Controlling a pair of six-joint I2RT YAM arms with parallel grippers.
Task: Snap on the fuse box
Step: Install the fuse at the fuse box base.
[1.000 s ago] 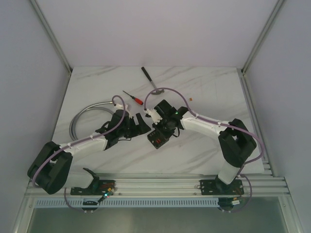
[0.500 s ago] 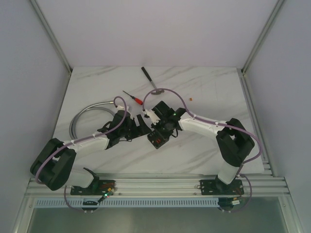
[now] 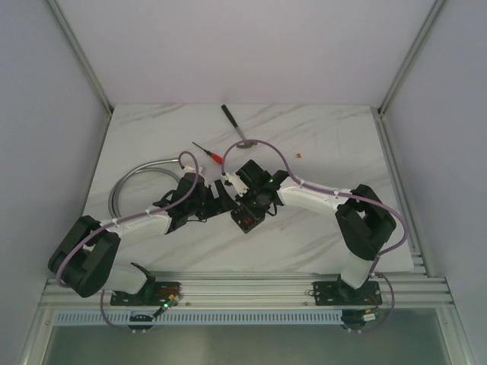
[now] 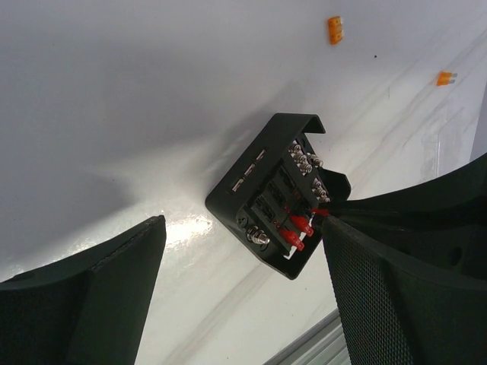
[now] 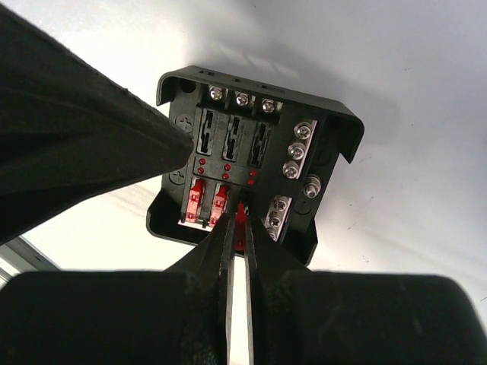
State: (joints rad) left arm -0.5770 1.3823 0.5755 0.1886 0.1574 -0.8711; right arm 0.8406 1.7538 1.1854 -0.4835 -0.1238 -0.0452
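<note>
**Left claw sits beside the box; right claw stays over the fuse slots**

Top view: the small black square plastic fuse box [image 3: 245,220] lies mid-desk, a bit toward the near edge of the white marble-look desk [image 3: 319,137]. Over the last second the left claw [image 3: 221,192] has hardly moved; it still sits just beside the box. The right claw [image 3: 248,204] remains above the box. The box itself has barely shifted. The thin red-handled screwdriver [image 3: 209,155] lies untouched toward the far edge.

Left wrist: the left claw [image 4: 242,224] is spread wide and holds nothing. The box [image 4: 266,182] lies between its fingers, and one corner is at or near the right finger. Two tiny loose orange fuses [image 4: 335,29] lie beyond it.

Right wrist: the right claw [image 5: 237,220] is clenched to a thin slit, with a small red blade fuse [image 5: 240,217] pinched at its tips in the box's lower row [image 5: 304,122].

Judgement: the left arm looks to be getting ready to brace the box. Nothing has been snapped on yet.
</note>
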